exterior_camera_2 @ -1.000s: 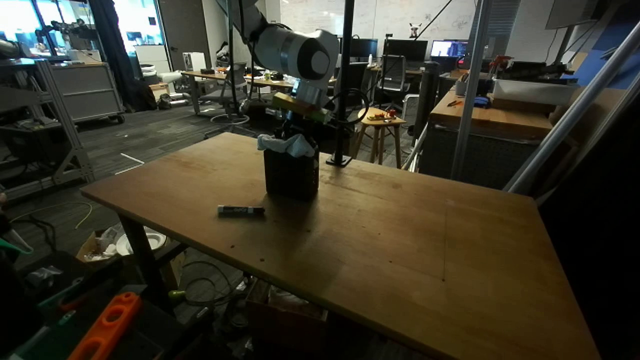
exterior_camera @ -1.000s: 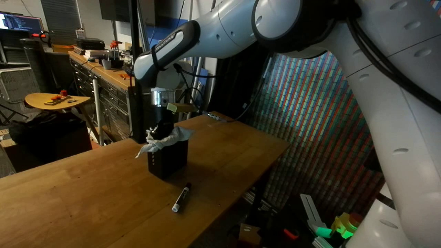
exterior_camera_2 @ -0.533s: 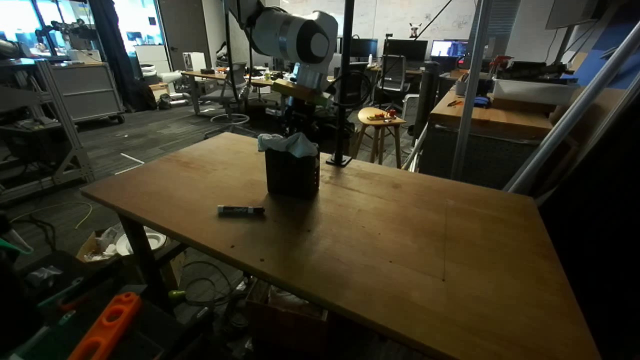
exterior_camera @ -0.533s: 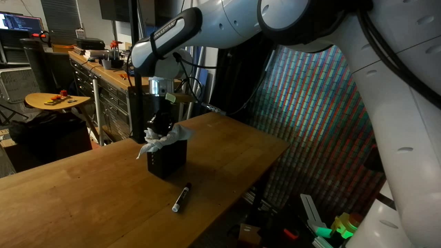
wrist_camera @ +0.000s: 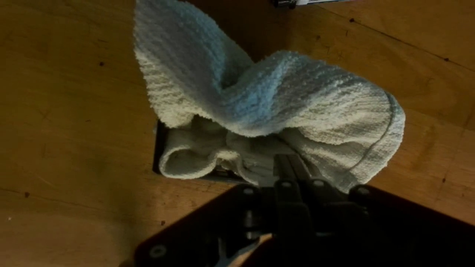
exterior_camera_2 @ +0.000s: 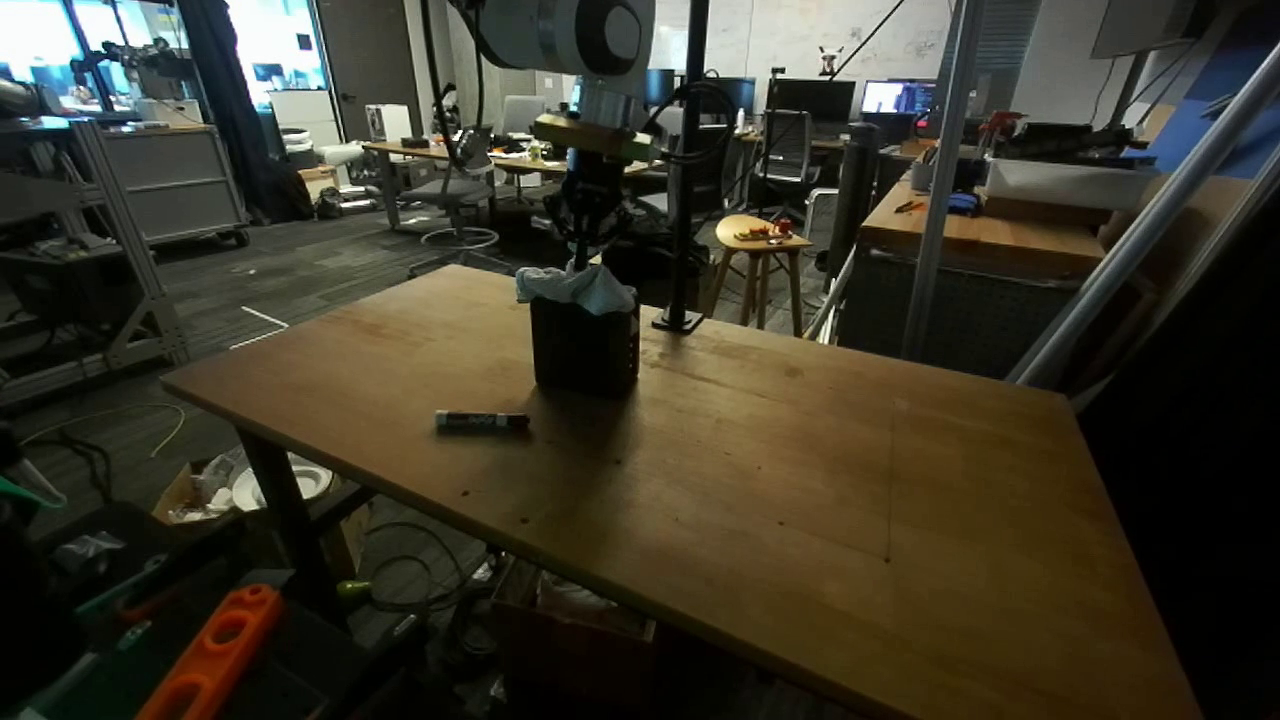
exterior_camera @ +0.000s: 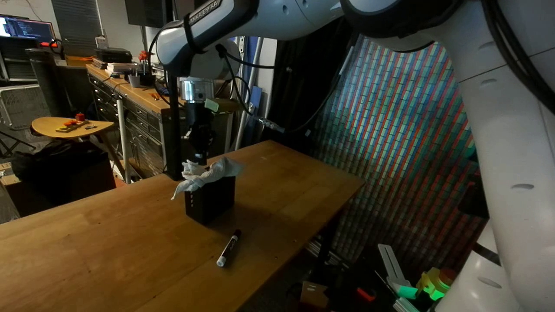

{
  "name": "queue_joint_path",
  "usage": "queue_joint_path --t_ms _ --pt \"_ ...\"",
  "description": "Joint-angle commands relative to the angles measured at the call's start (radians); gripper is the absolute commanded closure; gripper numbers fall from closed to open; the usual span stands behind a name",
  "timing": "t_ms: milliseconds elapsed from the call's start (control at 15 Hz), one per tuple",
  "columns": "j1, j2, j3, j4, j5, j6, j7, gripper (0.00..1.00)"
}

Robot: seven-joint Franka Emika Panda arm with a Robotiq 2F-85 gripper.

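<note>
My gripper (wrist_camera: 291, 157) is shut, with its two fingers together and nothing between them. In both exterior views its tips (exterior_camera: 200, 161) (exterior_camera_2: 580, 262) are just above or behind a pale cloth; whether they touch it I cannot tell. The cloth (exterior_camera: 210, 172) is white to light blue and textured. It lies crumpled in the open top of a black box (exterior_camera: 210, 201) and hangs over its rim. The cloth also shows in an exterior view (exterior_camera_2: 578, 288) and fills the middle of the wrist view (wrist_camera: 259, 100). The box (exterior_camera_2: 585, 350) stands upright on the wooden table (exterior_camera_2: 800, 480).
A black and white marker (exterior_camera: 228, 248) lies on the table in front of the box; it also shows in an exterior view (exterior_camera_2: 482, 421). A black upright post (exterior_camera_2: 690, 200) stands at the table's edge close behind the box. A cable hangs from the arm.
My gripper has risen from down at the cloth and box opening, and its fingers now show above. The cloth stays on the box almost unmoved. The marker has not moved.
</note>
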Motion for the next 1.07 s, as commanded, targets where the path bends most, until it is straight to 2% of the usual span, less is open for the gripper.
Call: queue_joint_path --t_ms 0,467,800,1000 --pt "0.016 -0.074 -0.017 -0.062 -0.038 0.007 0.007 0.97" --pt "0.038 -0.124 -0.029 -0.109 -0.113 0.072 0.044 0.97" --pt "0.082 -0.152 -0.051 -0.135 -0.194 0.096 0.165 0.97" --pt "0.097 -0.165 -0.054 -0.164 -0.204 0.094 0.236 0.97"
